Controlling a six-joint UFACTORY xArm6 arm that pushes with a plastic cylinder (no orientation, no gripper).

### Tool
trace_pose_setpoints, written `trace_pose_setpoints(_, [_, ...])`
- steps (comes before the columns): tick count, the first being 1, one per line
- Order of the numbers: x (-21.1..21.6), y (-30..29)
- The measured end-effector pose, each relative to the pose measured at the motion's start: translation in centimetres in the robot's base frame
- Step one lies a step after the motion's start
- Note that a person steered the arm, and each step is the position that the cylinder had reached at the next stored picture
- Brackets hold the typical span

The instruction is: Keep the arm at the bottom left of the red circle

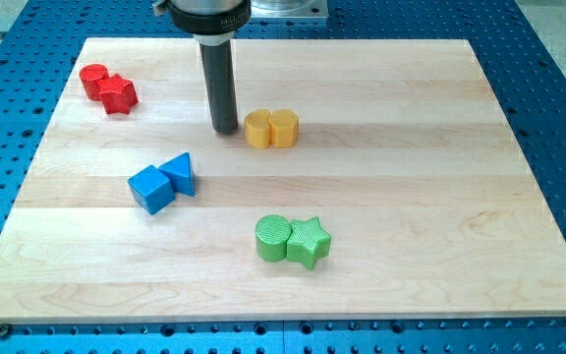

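The red circle (93, 80) lies near the board's top left corner, touching a red star (119, 94) on its right. My tip (225, 129) rests on the board well to the right of the red circle and a little lower, just left of the two yellow blocks. The rod rises straight up from the tip to the arm at the view's top.
A yellow round block (258, 129) and a yellow block (284, 128) touch each other right of the tip. A blue cube (151, 188) and blue triangle (180, 173) sit lower left. A green circle (273, 238) and green star (310, 241) lie at the bottom middle.
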State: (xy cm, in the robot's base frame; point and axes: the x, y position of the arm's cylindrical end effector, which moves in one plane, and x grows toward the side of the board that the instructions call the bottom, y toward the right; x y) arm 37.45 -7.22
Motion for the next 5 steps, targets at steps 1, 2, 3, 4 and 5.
trace_pose_setpoints(1, [0.0, 0.0])
trace_pose_setpoints(2, [1.0, -0.5])
trace_pose_setpoints(3, [1.1, -4.3])
trace_pose_setpoints(4, [-0.9, -7.5])
trace_pose_setpoints(5, [1.1, -20.4])
